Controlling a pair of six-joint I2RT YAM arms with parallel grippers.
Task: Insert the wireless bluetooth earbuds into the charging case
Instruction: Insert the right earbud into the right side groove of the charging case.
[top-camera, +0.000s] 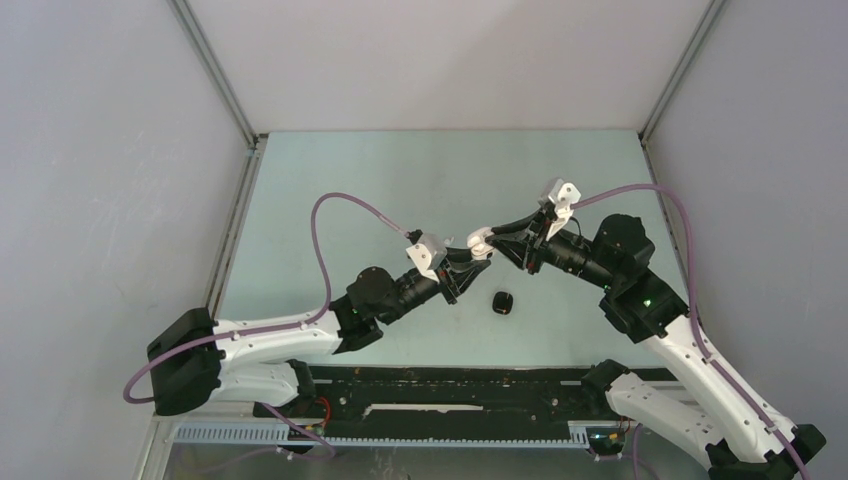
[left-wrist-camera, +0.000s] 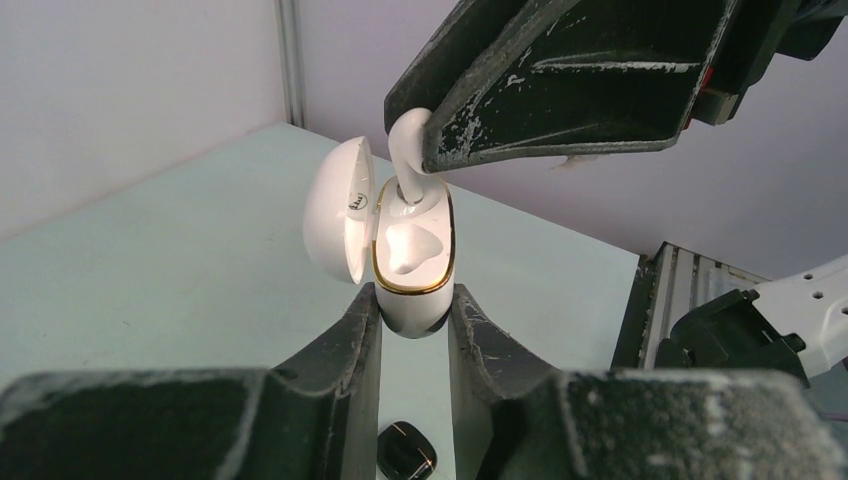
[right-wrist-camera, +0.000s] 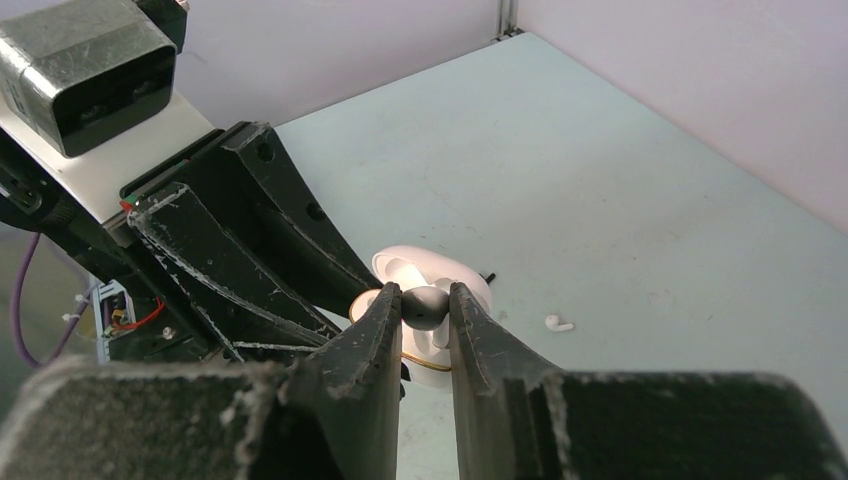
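Your right gripper (right-wrist-camera: 424, 305) pinches the white earbud (left-wrist-camera: 403, 136), stem at the open charging case (left-wrist-camera: 400, 262) just below it. Your left gripper (left-wrist-camera: 413, 306) clamps that case. Push off-axis and the stem jams, or the case twists loose.

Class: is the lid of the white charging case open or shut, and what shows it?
Open. The lid stands swung aside from the white charging case, baring its gold-rimmed inside.
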